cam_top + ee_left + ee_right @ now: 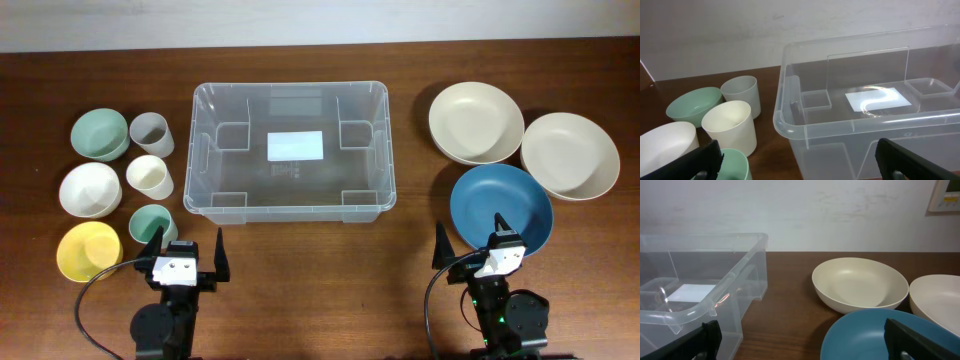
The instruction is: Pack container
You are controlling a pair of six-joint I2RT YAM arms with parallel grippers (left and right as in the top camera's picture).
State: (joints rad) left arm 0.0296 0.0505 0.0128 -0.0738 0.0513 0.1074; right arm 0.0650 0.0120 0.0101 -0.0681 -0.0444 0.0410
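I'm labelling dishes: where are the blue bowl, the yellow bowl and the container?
blue bowl (495, 195), overhead view, inner base.
yellow bowl (88, 250), overhead view, inner base.
container (290, 182), overhead view, bare floor.

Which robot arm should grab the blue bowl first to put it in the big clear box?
The right one. The right gripper, open, sits just in front of the blue bowl. The left gripper is on the far side of the container, by the cups.
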